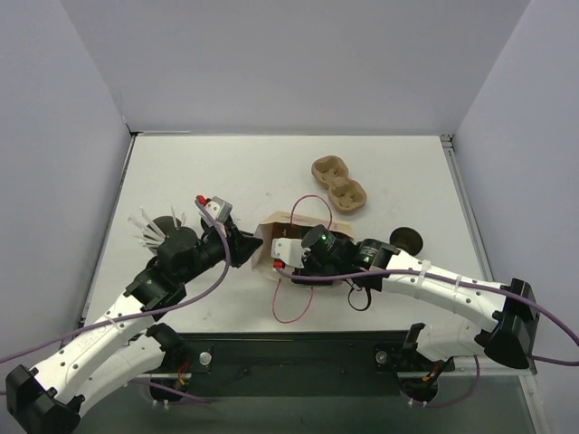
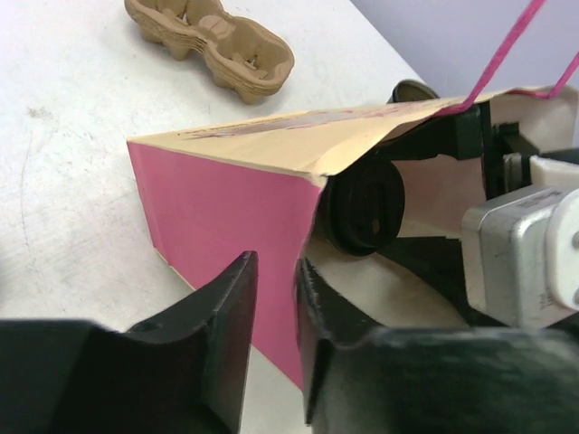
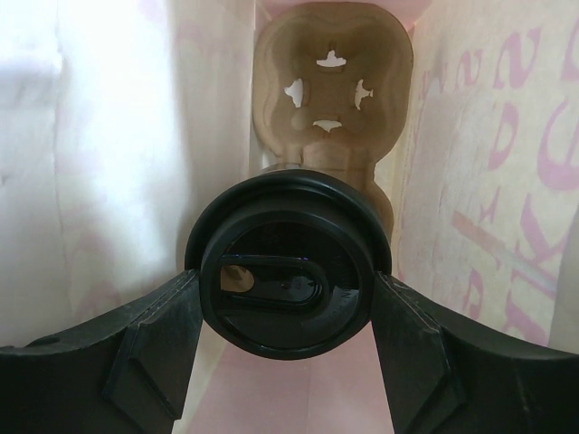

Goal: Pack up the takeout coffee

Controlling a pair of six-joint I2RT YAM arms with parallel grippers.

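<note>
I have my right gripper (image 3: 286, 294) clamped on both sides of the coffee (image 3: 288, 271), at its black lid, inside the bag (image 2: 226, 208) standing upright mid-desk (image 1: 181, 181), a carrier (image 3: 330, 117) behind it, while my left gripper (image 2: 276, 303) sits at the bag's mouth edge, jaws narrowly apart.

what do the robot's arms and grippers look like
Both arms, the left arm and right arm, have white links with black joints, and a purple cable runs along each. The left gripper and right gripper have broad, matte black fingers. Each wrist carries a white block; the right shows a green light.
</note>
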